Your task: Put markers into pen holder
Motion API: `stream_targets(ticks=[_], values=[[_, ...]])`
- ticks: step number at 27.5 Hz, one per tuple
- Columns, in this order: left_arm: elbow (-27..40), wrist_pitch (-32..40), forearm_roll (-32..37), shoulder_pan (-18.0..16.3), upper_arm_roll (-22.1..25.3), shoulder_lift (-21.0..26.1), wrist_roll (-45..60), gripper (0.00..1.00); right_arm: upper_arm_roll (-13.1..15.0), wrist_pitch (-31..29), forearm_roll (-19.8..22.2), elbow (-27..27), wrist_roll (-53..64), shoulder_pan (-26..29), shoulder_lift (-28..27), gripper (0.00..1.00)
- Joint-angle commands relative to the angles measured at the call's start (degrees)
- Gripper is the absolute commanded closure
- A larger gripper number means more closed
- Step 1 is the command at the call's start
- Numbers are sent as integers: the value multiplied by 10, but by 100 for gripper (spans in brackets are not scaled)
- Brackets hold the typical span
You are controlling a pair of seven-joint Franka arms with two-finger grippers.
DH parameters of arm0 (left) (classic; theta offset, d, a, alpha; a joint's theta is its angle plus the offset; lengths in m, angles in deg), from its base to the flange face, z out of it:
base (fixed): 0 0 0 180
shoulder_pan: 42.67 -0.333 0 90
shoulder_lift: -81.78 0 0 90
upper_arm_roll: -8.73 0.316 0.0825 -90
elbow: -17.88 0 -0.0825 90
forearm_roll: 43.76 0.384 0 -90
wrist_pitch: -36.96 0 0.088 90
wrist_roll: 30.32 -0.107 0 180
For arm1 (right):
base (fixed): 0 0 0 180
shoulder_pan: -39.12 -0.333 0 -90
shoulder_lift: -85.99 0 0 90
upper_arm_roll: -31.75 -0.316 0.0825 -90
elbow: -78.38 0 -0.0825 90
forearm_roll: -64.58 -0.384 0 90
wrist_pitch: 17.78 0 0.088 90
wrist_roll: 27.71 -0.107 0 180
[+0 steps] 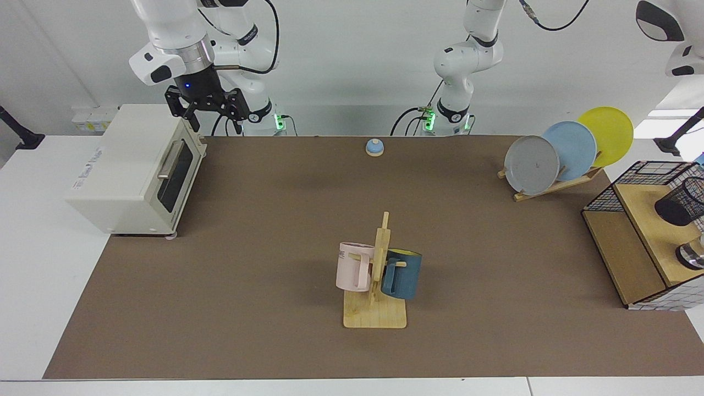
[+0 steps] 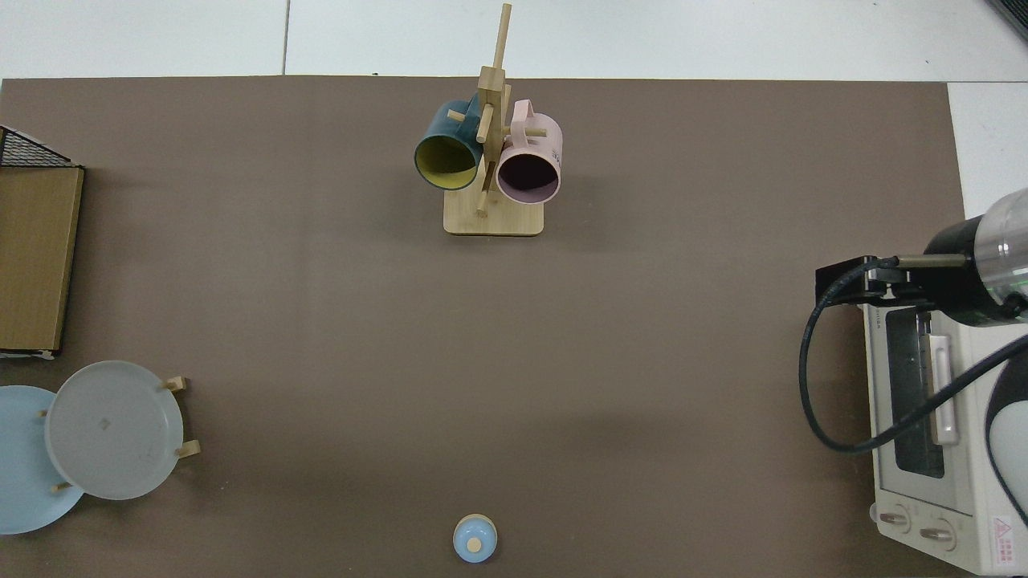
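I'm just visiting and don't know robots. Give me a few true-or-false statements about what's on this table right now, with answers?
1. The pink mug and the dark blue mug hang on the wooden mug tree. True.
2. The right gripper hovers beside the cream toaster oven, fingers open. True.
3. The white marker with a blue cap lies on the brown mat. False: no marker shows in either view.
4. The black wire-mesh pen holder stands on the wooden shelf at the facing view's right edge. True.
5. The plate rack holds only two plates. False: it holds three, grey, light blue and yellow.
6. The left gripper hangs over the mug tree. False: it is out of view.
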Motion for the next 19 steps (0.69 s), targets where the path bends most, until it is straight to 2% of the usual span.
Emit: stream_targets(ticks=[1, 5, 12, 19], values=[[-70, -19, 20, -18, -1, 72, -41, 100, -5, -7, -1, 3, -8, 7, -1, 0], [-74, -62, 19, -51, -2, 91, -54, 100, -5, -7, -1, 3, -8, 7, -1, 0], [-76, -93, 30, -60, -1, 123, -54, 100, -5, -7, -1, 3, -8, 7, -1, 0], [-73, -102, 30, -68, -2, 134, -54, 100, -5, -7, -1, 3, -8, 7, -1, 0]])
